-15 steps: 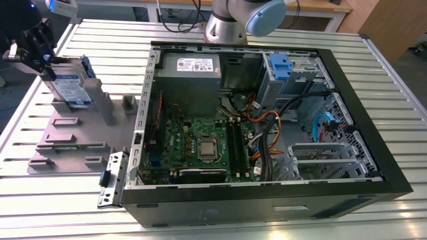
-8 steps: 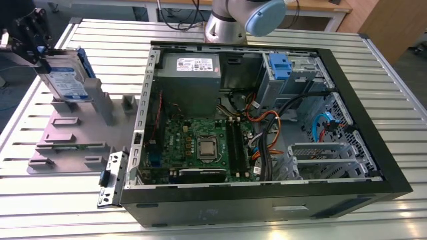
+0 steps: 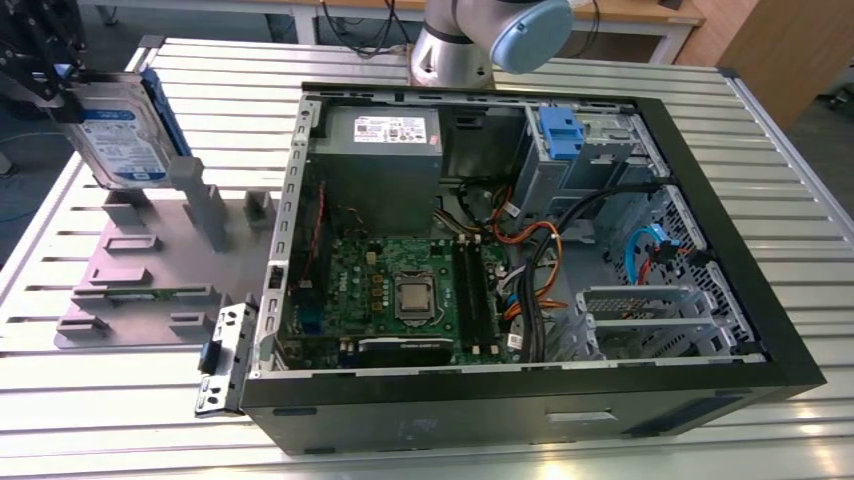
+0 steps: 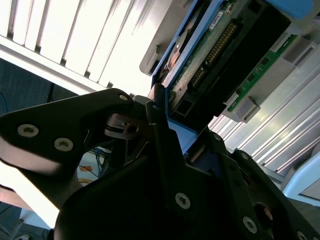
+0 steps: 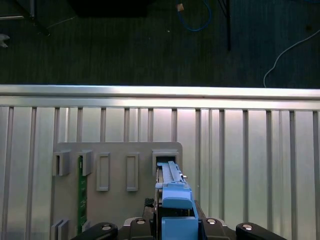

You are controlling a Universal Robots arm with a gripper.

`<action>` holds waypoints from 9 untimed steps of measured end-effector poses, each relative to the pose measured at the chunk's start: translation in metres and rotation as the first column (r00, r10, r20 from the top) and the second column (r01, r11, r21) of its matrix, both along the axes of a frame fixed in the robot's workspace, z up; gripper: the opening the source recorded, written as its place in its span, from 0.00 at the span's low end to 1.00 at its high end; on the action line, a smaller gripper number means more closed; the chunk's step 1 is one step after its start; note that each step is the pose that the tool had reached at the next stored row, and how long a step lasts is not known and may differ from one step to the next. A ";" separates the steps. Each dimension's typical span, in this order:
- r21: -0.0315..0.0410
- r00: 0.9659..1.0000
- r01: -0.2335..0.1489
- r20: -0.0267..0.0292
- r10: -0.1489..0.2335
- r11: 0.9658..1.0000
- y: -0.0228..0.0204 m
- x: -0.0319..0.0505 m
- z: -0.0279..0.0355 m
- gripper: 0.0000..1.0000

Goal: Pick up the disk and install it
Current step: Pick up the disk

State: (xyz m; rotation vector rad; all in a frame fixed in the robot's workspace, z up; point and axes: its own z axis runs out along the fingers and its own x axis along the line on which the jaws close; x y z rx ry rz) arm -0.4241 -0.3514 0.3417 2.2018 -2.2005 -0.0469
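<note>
Ribbed aluminium table (image 3: 120,420) beneath black claw (image 3: 60,92) clamping flat, blue-framed silver disk (image 3: 127,140).

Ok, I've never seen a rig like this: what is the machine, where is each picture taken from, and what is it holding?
The machine is one grey robot arm with a blue cap, at the far side of a slatted aluminium table. The exterior view watches from off the arm; both wrist views come from cameras riding near its wrist. On the table stand an open black desktop computer case and, at the exterior view's left, a grey slotted holder plate. The arm's black jaws are shut on the disk, a flat silver hard drive in a blue plastic bracket, held on edge above that plate. The first wrist view looks down along the drive's edge at the plate; the second wrist view shows its green circuit-board side.
</note>
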 end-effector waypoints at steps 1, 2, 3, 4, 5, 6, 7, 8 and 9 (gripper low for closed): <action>0.000 1.000 0.000 0.000 0.000 1.000 0.0000 0.0000 0.0001 0.37; 0.000 1.000 0.000 0.000 0.000 1.000 0.0000 0.0000 0.0003 0.37; 0.000 1.000 0.000 0.000 0.000 1.000 0.0000 0.0000 0.0004 0.37; 0.000 1.000 0.000 0.000 0.000 1.000 0.0000 0.0000 0.0048 0.37; 0.000 1.000 0.000 0.000 0.000 1.000 0.0000 0.0000 0.0095 0.37; 0.000 1.000 0.000 0.000 0.000 1.000 0.0000 0.0000 0.0097 0.37; 0.000 1.000 0.000 0.000 0.000 1.000 0.0000 0.0000 0.0098 0.37; 0.000 1.000 0.000 0.000 0.000 1.000 0.0000 0.0000 0.0101 0.37; 0.000 1.000 0.000 0.000 0.000 1.000 0.0000 0.0000 0.0102 0.37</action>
